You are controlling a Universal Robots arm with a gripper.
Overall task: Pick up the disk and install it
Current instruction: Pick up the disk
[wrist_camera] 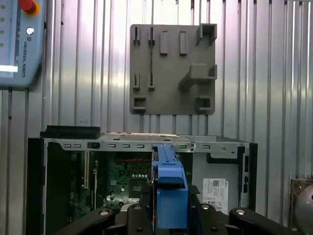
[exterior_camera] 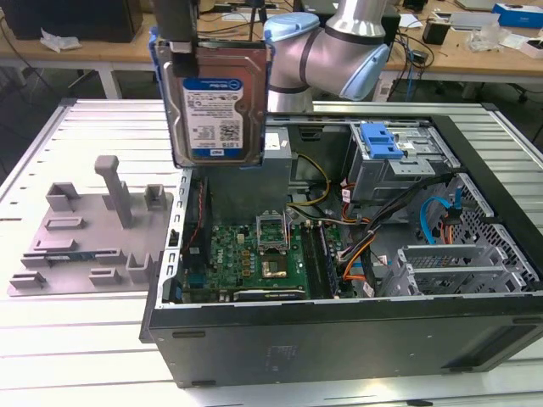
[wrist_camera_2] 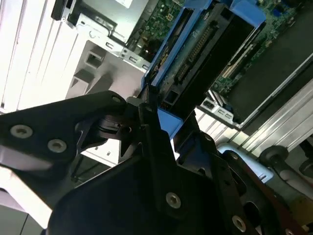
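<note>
1. Right, I have the gripper [exterior_camera: 181, 52] pinching the disk [exterior_camera: 212, 106] at the top of its blue frame (label towards the exterior camera).
2. The disk hangs upright in the air above the open computer case [exterior_camera: 339, 339], towards the exterior view's left.
3. A grey fixture plate [exterior_camera: 85, 229] lies on the table just beside the case.

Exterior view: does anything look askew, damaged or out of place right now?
Nothing stands out. The flat silver hard disk in its blue plastic frame hangs upright in the claw, over the open black computer case; the grey plastic fixture plate lies flat on the ribbed metal table.
</note>
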